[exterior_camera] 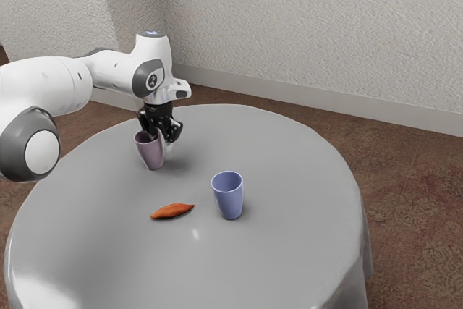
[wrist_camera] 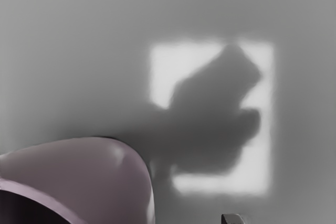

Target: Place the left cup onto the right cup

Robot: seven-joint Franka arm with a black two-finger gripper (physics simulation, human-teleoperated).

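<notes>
A mauve cup (exterior_camera: 150,153) is on the left part of the round grey table (exterior_camera: 289,251), leaning slightly. My gripper (exterior_camera: 162,135) comes down on its rim nearest the wall. One finger is inside the cup and the other outside, so the gripper is shut on the cup wall. I cannot tell whether the cup's base touches the table. In the wrist view the mauve cup (wrist_camera: 79,182) bulks large right under my hand. The blue-violet cup (exterior_camera: 227,194) stands upright and apart, toward the exterior view's right and nearer the front.
An orange, leaf-shaped object (exterior_camera: 172,210) lies flat on the table, just left of the blue-violet cup. The table edge drops to a brown floor (exterior_camera: 405,179). A white wall (exterior_camera: 304,19) stands behind.
</notes>
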